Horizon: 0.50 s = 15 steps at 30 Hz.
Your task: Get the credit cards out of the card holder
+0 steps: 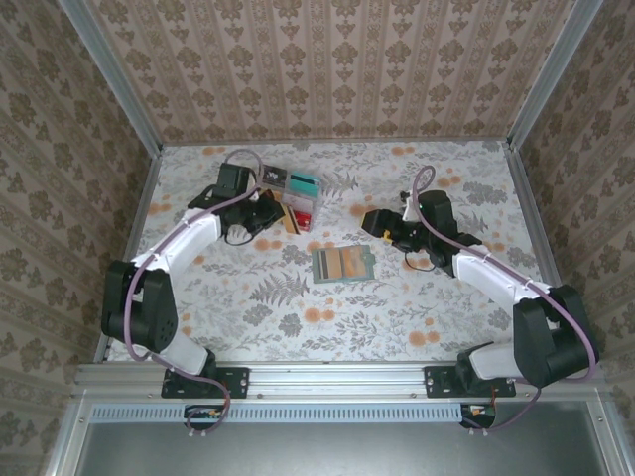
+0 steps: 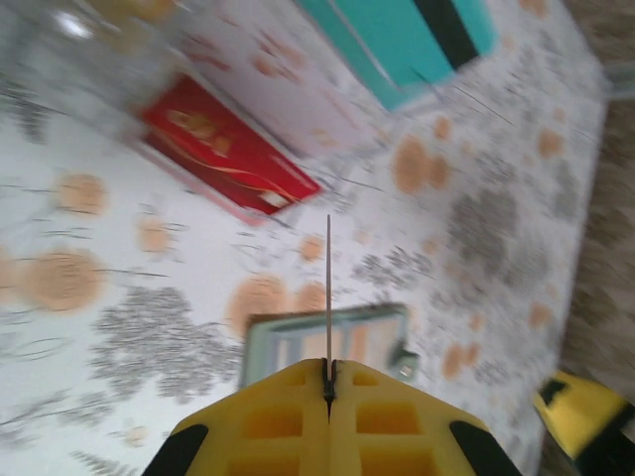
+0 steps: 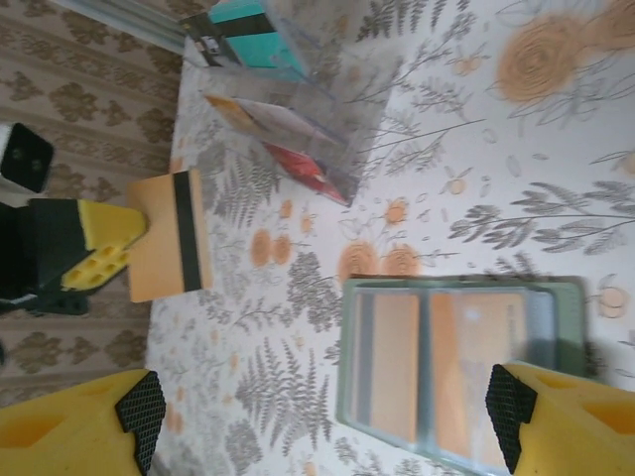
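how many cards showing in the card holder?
2, side by side in the card holder: one tan-orange card, another. More may hide behind. A third card is out, in the left gripper.

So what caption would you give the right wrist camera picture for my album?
The open right gripper hovers by the card holder while the left gripper holds a tan-orange credit card.

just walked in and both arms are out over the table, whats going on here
The left gripper is shut on a tan-orange credit card with a dark stripe, holding it near the clear plastic tray. The right gripper hangs open by the card holder, which lies open on the table. More orange cards sit in its slots.
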Motion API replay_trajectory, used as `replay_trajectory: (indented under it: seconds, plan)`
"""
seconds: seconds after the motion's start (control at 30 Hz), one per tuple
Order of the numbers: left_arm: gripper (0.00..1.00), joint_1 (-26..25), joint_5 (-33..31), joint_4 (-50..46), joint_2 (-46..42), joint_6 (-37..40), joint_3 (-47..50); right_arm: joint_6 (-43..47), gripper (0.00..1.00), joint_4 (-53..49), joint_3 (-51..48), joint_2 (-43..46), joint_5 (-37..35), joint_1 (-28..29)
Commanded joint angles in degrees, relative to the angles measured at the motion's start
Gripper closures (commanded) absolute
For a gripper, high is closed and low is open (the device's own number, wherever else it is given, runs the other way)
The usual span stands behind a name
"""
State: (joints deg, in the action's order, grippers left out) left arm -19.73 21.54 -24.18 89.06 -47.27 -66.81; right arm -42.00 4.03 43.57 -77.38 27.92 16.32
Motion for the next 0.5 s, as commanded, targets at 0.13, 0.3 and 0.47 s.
replay_trajectory:
  seconds: [0.13,0.3,0.47]
  plan:
    - [1.00,0.1,-21.3,-12.3,5.7,-7.8,-10.8,4.2,0.09,-3.5,-1.2,1.8,-3.7,0.0]
    - [1.00,0.1,-27.1,-13.1,10.7,-15.7,-16.2,5.3,0.07,-5.8,-1.4,3.3,-4.4,0.0]
    - [1.00,0.5,-31.1,-15.5,16.4,-21.3,-23.2,6.2,0.06,-7.6,-1.8,4.8,-5.3,0.0]
